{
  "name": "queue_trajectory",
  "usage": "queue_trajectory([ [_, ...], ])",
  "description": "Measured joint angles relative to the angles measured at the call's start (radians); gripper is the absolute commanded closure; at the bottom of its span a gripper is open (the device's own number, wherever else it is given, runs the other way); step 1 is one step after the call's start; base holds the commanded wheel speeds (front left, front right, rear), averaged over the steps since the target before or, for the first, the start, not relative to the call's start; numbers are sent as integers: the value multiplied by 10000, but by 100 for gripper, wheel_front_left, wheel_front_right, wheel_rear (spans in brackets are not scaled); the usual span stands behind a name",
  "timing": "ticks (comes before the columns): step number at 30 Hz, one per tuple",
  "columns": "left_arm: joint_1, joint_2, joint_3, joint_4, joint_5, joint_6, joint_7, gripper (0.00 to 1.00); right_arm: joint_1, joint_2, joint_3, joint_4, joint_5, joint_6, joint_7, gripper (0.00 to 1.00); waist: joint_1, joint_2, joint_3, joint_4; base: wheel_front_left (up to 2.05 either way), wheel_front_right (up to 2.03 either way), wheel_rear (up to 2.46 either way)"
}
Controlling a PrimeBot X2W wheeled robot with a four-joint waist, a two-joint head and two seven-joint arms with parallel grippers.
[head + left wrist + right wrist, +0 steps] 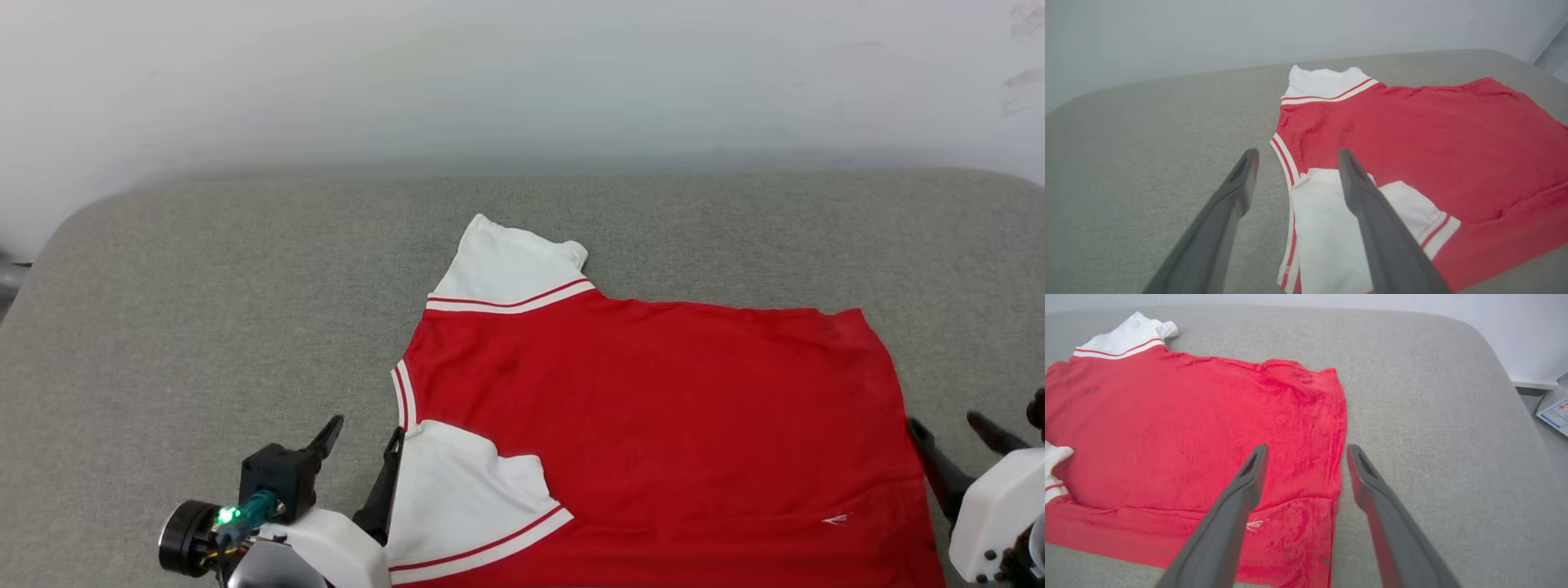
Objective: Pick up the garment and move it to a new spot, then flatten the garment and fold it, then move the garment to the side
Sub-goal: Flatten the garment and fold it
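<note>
— Across the centre and lower right of the head view, what lies there?

— A red jersey-style shirt with white short sleeves and red-and-white striped trim (653, 408), spread out on a grey fabric-covered padded surface (204, 327). One sleeve points toward the upper middle of the frame, and the other lies at the lower middle.

— And the left gripper (366, 431)?

— It sits at the lower left with its fingers spread wide, holding nothing. In its wrist view, one finger hangs over the near white sleeve and the other over bare grey fabric.

— The right gripper (1307, 451)?

— It sits at the lower right, equally wide apart and empty. In its wrist view the fingers straddle the shirt's right-hand edge, one above red cloth and one above the grey surface.
</note>
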Motion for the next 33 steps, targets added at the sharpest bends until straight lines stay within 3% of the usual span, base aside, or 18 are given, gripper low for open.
queue_trajectory([
  [9,-34,-466,426,174,527,-15,-2351,0,-125,495,265,-849,-334,0,-2972,0,0,0,-220,-329,0,0,0],
  [16,76,-1170,1298,157,1083,-303,-2615,0,188,1315,284,-571,-888,0,-5078,0,0,0,-63,-516,0,0,0],
  [24,28,-1793,2247,466,1960,-1189,-2640,0,-113,1753,669,397,-1011,-2,-6401,0,1,0,506,-813,0,0,0],
  [27,-566,-1733,2424,922,2119,-1565,-2642,0,-430,1787,871,616,-972,-2,-6627,0,1,0,808,-986,0,0,0],
  [33,-2360,-861,2364,1810,2368,-2286,-1567,0,-826,2019,1406,464,-968,0,-6548,0,2,0,1584,-1465,0,0,0],
])
